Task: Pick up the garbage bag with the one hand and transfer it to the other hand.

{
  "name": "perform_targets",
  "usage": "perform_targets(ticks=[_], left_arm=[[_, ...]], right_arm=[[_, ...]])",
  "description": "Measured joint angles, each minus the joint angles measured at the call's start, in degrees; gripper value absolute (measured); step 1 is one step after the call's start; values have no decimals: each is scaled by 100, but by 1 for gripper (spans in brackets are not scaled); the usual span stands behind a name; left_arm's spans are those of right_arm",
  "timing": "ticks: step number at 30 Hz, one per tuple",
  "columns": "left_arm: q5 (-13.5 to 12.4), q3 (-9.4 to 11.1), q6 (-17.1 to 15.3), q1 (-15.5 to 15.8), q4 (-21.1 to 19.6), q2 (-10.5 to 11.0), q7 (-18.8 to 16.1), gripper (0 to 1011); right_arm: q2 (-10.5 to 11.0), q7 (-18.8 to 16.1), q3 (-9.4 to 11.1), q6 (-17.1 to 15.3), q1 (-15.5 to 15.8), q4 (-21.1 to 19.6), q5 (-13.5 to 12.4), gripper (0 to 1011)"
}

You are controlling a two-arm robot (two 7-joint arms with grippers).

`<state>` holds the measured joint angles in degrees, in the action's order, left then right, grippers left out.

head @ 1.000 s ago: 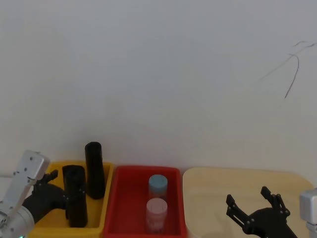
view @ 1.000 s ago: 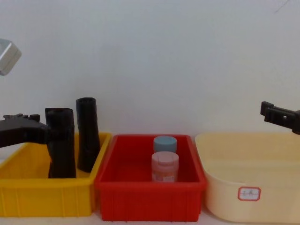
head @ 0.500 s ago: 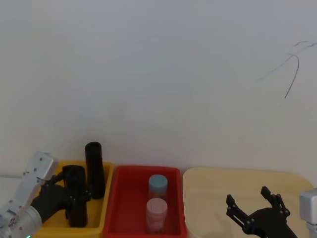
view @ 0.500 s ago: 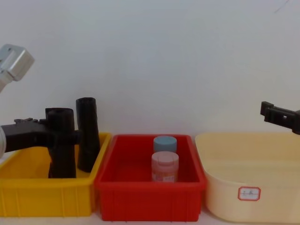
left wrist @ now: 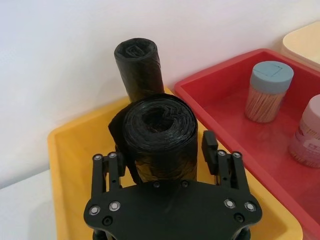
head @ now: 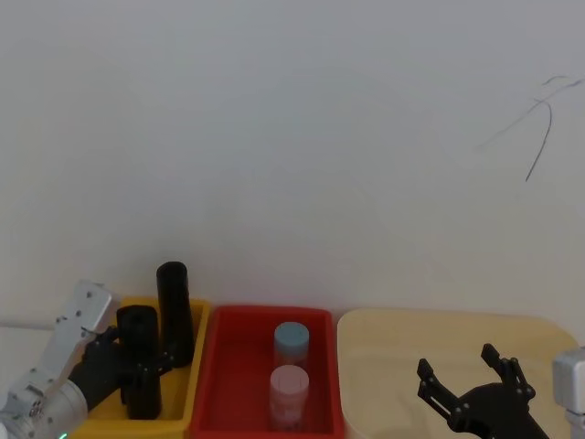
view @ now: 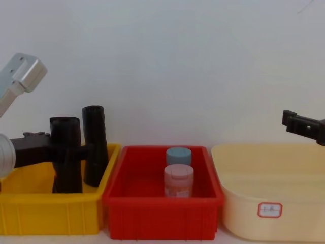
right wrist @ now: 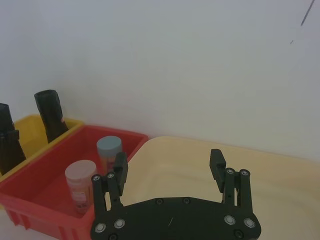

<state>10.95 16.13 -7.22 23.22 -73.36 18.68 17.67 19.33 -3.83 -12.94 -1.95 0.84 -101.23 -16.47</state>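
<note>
The left gripper (left wrist: 160, 152) holds its jaws spread around the garbage bag (view: 66, 175), which stands upright in the yellow bin (view: 30, 211), not yet pinched (a narrow gap shows). Squeeze, lift and handover remain; the right gripper (right wrist: 168, 159) hovers, jaws spread, over the cream tub (view: 284, 173).
</note>
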Motion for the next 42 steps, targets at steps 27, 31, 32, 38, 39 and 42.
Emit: perform_targets(ticks=[27,31,32,38,39,42], left_arm=[[-38,-3,-13,-9,-58,-3,84,463],[28,-37,14,-57,-206,48,174,463],[59,-51,29,-72,-275,71,217,463],[191,-113,105,-113,-558,165,384,463],[231,-136,127,-119,-654,199,441,463],[298,-168,163,-121,-788,243,521,463]], right_arm=[[0,0,0,0,0,0,0,1001],[0,0,0,0,0,0,0,1001],[0,0,0,0,0,0,0,1001],[0,0,0,0,0,0,0,1001],[0,0,0,0,0,0,0,1001],[0,0,0,0,0,0,0,1001]])
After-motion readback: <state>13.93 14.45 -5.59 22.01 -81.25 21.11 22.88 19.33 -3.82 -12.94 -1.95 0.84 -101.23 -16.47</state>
